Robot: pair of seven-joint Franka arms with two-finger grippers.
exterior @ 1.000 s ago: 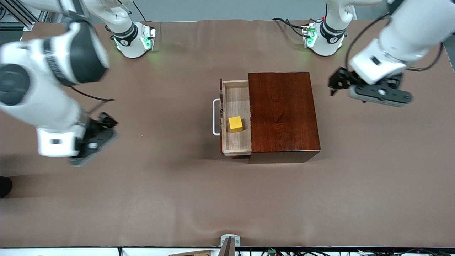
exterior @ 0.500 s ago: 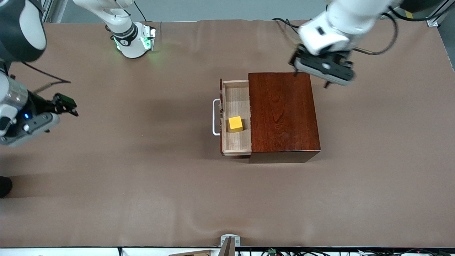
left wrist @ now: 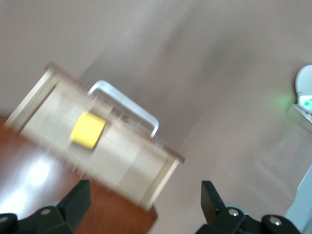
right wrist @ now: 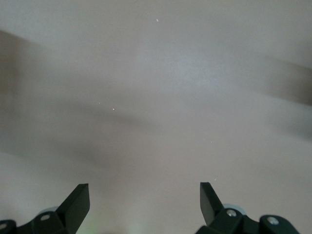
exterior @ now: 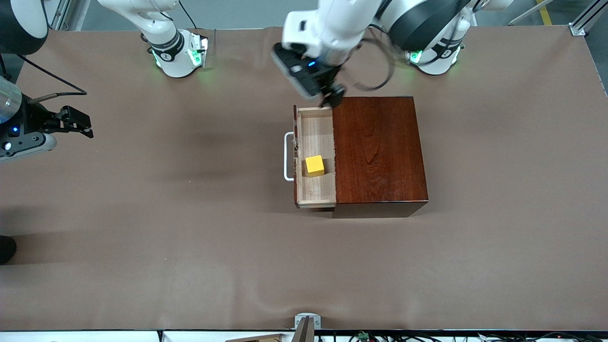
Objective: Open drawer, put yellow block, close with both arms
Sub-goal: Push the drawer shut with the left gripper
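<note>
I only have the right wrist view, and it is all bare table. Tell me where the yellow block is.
Observer: The yellow block lies inside the open drawer.
Operator: Report the left hand.
Observer: The left hand hangs open and empty over the drawer's corner nearest the bases.
Operator: Now place my right hand.
Observer: The right hand is open over the table toward the right arm's end, well apart from the drawer's white handle.

Both grippers' jaws wide apart
</note>
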